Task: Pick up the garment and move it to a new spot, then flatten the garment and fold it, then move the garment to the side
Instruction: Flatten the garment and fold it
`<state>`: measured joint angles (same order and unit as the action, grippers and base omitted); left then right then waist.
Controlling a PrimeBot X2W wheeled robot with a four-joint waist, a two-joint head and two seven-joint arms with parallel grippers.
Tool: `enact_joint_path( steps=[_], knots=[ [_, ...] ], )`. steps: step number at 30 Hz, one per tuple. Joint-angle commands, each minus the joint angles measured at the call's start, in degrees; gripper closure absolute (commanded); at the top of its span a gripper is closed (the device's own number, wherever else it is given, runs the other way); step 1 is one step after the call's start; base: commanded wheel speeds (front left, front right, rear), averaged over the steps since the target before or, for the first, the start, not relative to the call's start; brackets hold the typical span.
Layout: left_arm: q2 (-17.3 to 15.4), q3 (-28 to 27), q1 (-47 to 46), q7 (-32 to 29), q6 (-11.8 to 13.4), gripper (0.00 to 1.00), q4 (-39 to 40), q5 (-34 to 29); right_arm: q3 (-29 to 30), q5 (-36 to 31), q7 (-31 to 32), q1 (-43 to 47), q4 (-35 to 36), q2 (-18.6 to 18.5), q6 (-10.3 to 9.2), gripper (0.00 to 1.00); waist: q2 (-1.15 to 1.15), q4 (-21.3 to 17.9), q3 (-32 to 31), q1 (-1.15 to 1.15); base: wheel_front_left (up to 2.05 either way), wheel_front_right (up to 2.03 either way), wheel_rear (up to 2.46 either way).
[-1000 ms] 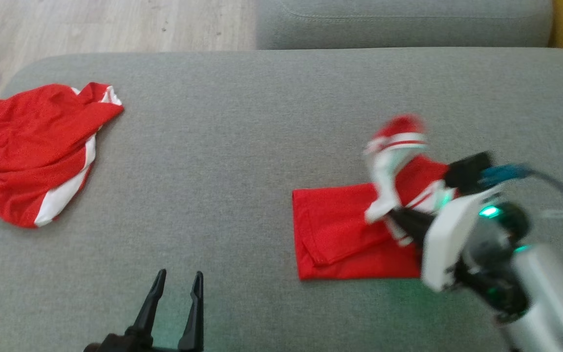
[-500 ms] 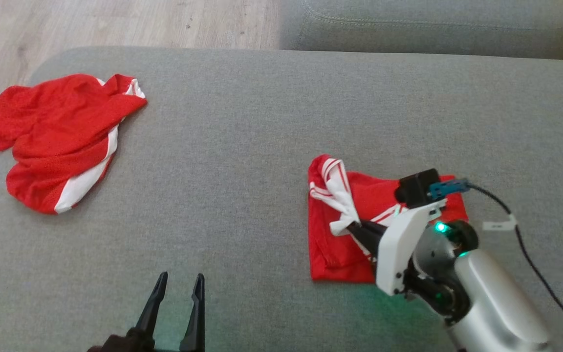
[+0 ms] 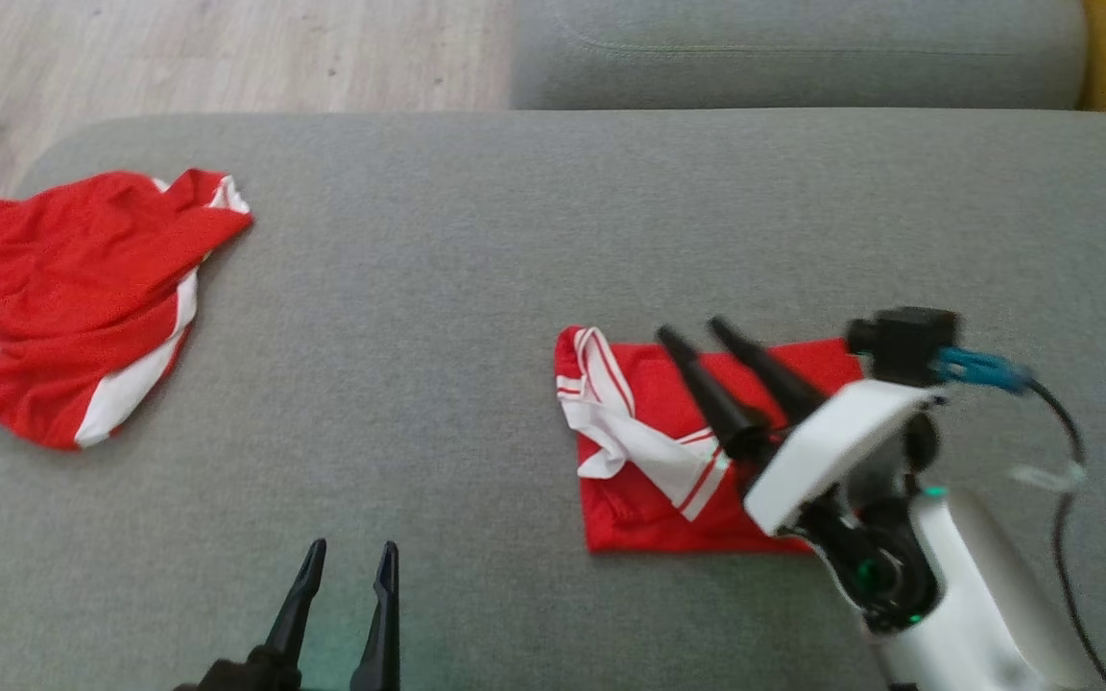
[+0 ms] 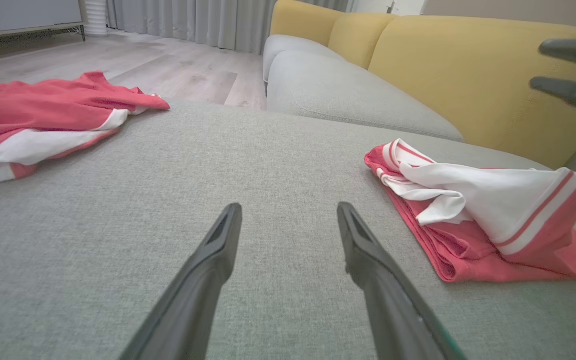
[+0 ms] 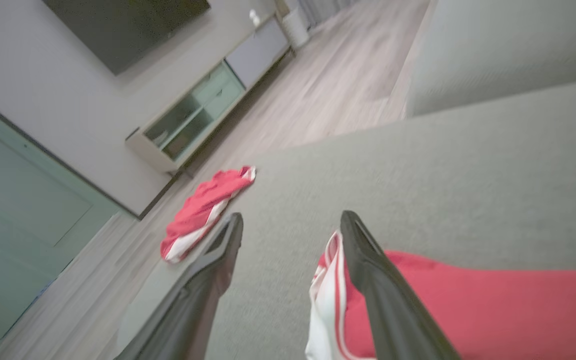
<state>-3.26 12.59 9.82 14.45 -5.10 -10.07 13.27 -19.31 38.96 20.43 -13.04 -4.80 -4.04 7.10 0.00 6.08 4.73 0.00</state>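
Garment [image 3: 649, 451] lies folded (white flap uppermost). Right gripper [image 3: 689, 329] above the garment: jaws apart, empty. Left gripper [image 3: 351, 549] above bare sofa: likewise open, empty. Remaining, likely: shift garment aside.

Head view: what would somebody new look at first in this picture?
Probably the bright red-and-white folded garment on the right of the grey sofa seat, with the right gripper poised over it, jaws open and holding nothing. Next comes a second red-and-white garment, lying crumpled at the seat's far left edge.
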Motion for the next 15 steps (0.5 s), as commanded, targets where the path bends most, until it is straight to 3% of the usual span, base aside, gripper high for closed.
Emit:
enact_joint_path(
  steps=[1,9,15],
  knots=[
    [0.38,-2.04,-1.22,0.55,-0.08,0.00,1.46,-0.35,-0.36,-1.37,-1.65,-0.59,2.90,0.36,0.39,0.00,0.00,-0.53,-0.30,0.00,0.00,0.00,0.00],
    [0.38,-2.48,-0.93,0.55,-0.07,0.00,1.69,-0.55,7.45,-14.96,-16.34,6.44,3.35,-4.91,0.39,0.00,0.00,-2.72,-1.33,0.00,0.00,0.00,0.00],
    [0.38,-2.99,-0.57,0.55,0.07,0.00,2.14,-0.47,13.03,-20.06,-23.77,10.90,-1.25,-5.15,0.39,0.00,0.00,-3.69,-1.78,0.00,0.00,0.00,0.00]
  ],
)
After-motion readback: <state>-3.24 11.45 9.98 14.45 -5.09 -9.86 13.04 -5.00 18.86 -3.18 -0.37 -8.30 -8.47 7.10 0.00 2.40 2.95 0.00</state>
